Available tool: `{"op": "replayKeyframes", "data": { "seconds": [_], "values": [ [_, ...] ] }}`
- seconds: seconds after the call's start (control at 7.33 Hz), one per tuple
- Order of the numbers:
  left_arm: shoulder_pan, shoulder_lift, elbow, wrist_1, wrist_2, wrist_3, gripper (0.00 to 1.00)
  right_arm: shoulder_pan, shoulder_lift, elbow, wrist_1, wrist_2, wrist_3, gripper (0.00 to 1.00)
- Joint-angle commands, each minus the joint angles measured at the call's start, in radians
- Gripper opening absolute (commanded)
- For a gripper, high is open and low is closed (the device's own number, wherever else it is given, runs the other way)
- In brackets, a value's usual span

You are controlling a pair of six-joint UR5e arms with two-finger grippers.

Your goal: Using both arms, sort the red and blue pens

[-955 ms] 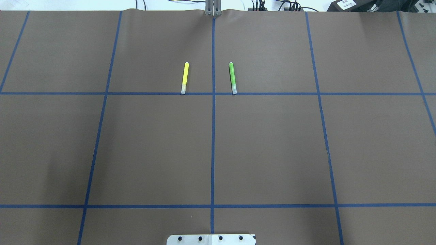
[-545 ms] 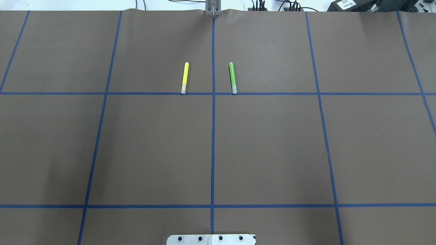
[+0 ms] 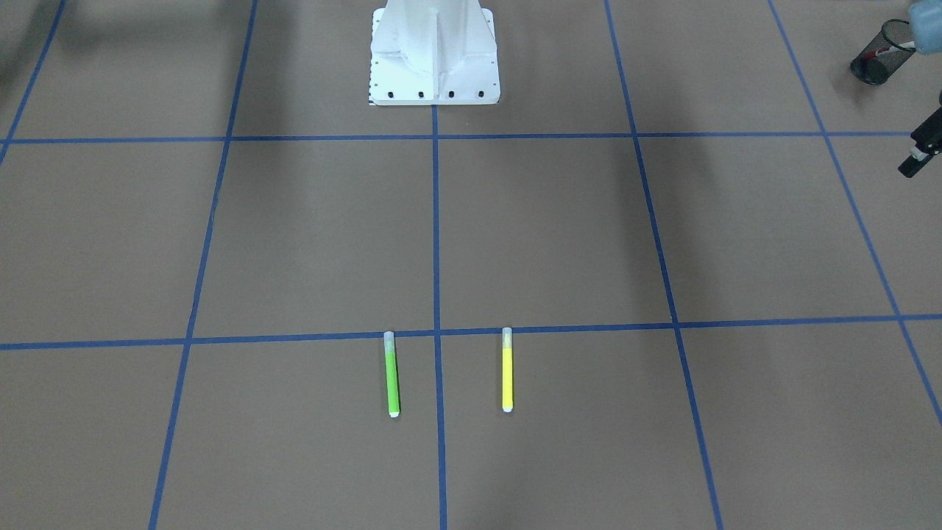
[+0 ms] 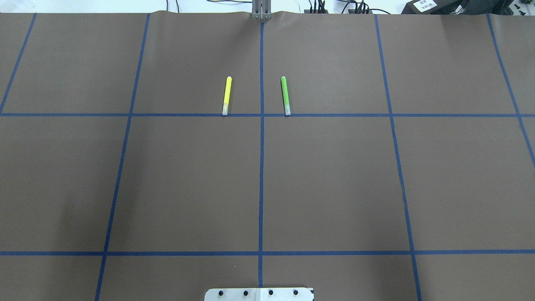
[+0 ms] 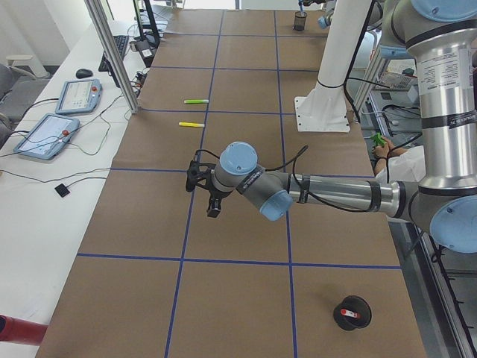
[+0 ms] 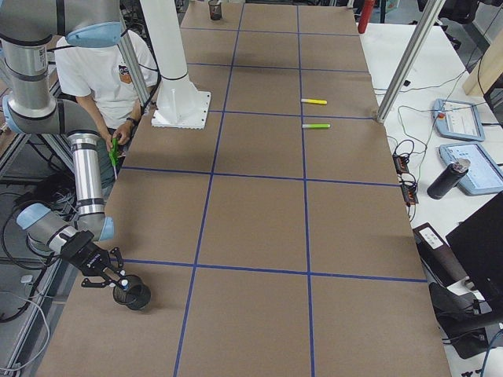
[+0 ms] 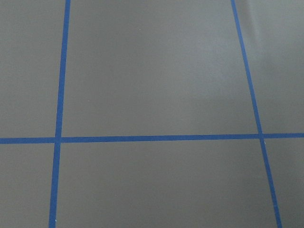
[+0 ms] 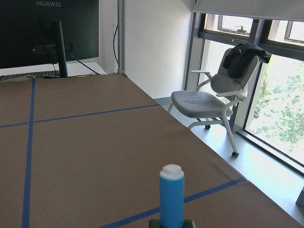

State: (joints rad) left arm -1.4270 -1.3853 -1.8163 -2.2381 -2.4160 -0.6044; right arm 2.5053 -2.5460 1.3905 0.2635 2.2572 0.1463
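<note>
The red pen (image 5: 349,312) lies inside a black mesh cup (image 5: 352,322) at the table end on my left; the red pen (image 3: 894,50) also shows in that cup (image 3: 870,68) in the front-facing view. My left gripper (image 5: 203,192) hangs over bare table away from the cup, its fingers spread and holding nothing. The blue pen (image 8: 172,194) stands up at the bottom middle of the right wrist view. My right gripper (image 6: 116,280) holds it over the mouth of a second black cup (image 6: 135,298).
A yellow marker (image 4: 226,95) and a green marker (image 4: 285,95) lie parallel on either side of the blue centre line, far from both arms. The white robot base (image 3: 434,55) stands mid-table. A person in a white shirt (image 6: 106,75) sits behind the robot.
</note>
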Motion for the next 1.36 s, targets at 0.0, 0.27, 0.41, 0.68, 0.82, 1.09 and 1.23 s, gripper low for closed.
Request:
{"op": "replayKeyframes", "data": {
  "seconds": [0.0, 0.27, 0.41, 0.68, 0.82, 1.09, 1.23],
  "values": [
    [-0.001, 0.000, -0.003, 0.000, 0.000, 0.000, 0.99, 0.001, 0.039, -0.053, 0.002, 0.015, -0.002, 0.00],
    [-0.001, 0.002, -0.014, 0.002, -0.002, 0.000, 0.99, 0.003, 0.046, -0.067, 0.002, 0.024, -0.004, 0.77],
    [-0.003, 0.002, -0.015, 0.002, -0.002, 0.000, 0.99, 0.012, 0.043, -0.067, 0.003, 0.027, -0.002, 1.00],
    [-0.003, 0.002, -0.023, 0.003, -0.003, 0.000, 0.99, 0.021, 0.041, -0.058, 0.013, 0.048, -0.004, 1.00],
    [-0.003, 0.002, -0.023, 0.003, -0.003, 0.000, 0.99, 0.023, 0.056, -0.036, 0.003, 0.079, -0.002, 1.00],
    [-0.001, 0.018, -0.023, 0.003, -0.002, -0.002, 0.99, 0.020, 0.116, 0.008, -0.109, 0.085, -0.001, 1.00],
    [-0.001, 0.020, -0.026, 0.003, -0.002, -0.002, 0.99, 0.001, 0.168, 0.033, -0.210, 0.087, -0.001, 1.00]
  ]
}}
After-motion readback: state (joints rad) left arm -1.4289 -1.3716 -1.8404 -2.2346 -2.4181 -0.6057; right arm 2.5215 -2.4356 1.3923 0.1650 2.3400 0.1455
